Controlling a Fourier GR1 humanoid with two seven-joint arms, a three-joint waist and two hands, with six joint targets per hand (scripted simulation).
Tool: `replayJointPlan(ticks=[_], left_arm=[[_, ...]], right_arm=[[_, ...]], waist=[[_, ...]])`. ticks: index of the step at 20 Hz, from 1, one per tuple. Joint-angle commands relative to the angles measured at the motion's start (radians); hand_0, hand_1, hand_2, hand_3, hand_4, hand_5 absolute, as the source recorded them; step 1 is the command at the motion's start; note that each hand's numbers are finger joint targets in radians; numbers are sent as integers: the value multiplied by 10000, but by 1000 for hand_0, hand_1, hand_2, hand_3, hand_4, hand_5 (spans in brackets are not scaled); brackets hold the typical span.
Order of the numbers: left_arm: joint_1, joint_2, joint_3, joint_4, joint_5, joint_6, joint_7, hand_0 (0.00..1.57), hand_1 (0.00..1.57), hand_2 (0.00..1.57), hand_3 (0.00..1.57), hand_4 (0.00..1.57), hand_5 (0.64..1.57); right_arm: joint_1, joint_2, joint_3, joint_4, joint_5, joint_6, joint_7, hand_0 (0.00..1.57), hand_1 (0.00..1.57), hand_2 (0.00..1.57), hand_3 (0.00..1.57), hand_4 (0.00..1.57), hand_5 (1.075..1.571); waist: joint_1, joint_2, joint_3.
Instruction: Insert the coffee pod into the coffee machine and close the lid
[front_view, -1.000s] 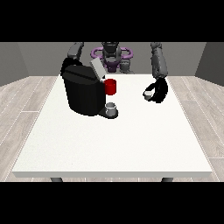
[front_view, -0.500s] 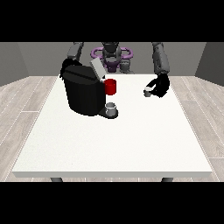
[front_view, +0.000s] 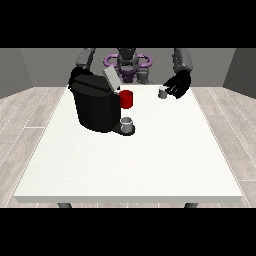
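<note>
In the front view a large white desk (front_view: 130, 160) fills the middle, with the robot (front_view: 127, 62) small behind its far edge. A black coffee machine (front_view: 95, 105) stands on the desk towards the far left corner, its grey lid (front_view: 111, 79) tilted up and open. A red part (front_view: 126, 99) sticks out from the machine's right side, and below it a small grey cup (front_view: 127, 123) sits on the machine's base. The coffee pod (front_view: 162, 93), small and grey, is near the desk's far edge, right of the middle and well apart from the machine. The hand at the view's right (front_view: 178, 84) hangs just beside the pod on its right, its dark fingers curved down towards the pod; whether it touches or holds the pod cannot be told. The hand at the view's left (front_view: 76, 76) is mostly hidden behind the machine's top left corner, so whether it is clenched or released cannot be told. Around the desk lies a pale wooden floor (front_view: 30, 107).
</note>
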Motion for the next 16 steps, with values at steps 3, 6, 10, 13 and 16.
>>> replayJointPlan(ticks=[3, 6, 10, 13, 16], left_arm=[[-705, -498, -35, -283, -168, -75, 732, 1235, 1235, 1323, 1291, 571, 1571], [-1302, -373, 96, -376, -79, -600, 1300, 1252, 1252, 1329, 1292, 573, 1571], [-1640, -2, 296, -448, -235, -296, 1099, 1256, 1256, 1327, 1277, 536, 1571], [-2350, 318, 694, -170, -78, -437, 1333, 1017, 1017, 1206, 1226, 503, 1571], [-2877, 17, 989, -112, 165, -445, 2076, 1211, 1211, 1253, 1199, 507, 1571]], right_arm=[[-2, 317, 315, 367, 275, -113, -648, 0, 0, 0, 0, 468, 1571], [-264, 109, 93, 414, -144, 289, -243, 0, 0, 0, 0, 489, 1571], [-395, -5, 102, 72, -235, 415, -260, 0, 0, 0, 0, 495, 1571], [-809, 137, 460, -370, -69, 353, 27, 0, 0, 0, 0, 504, 1571], [-705, 348, 754, -310, 142, -52, -69, 0, 0, 0, 0, 494, 1571]], waist=[[-293, 92, -1], [-392, -183, 0], [-710, 135, -3], [-1229, 529, -7], [-1366, 616, -4]])
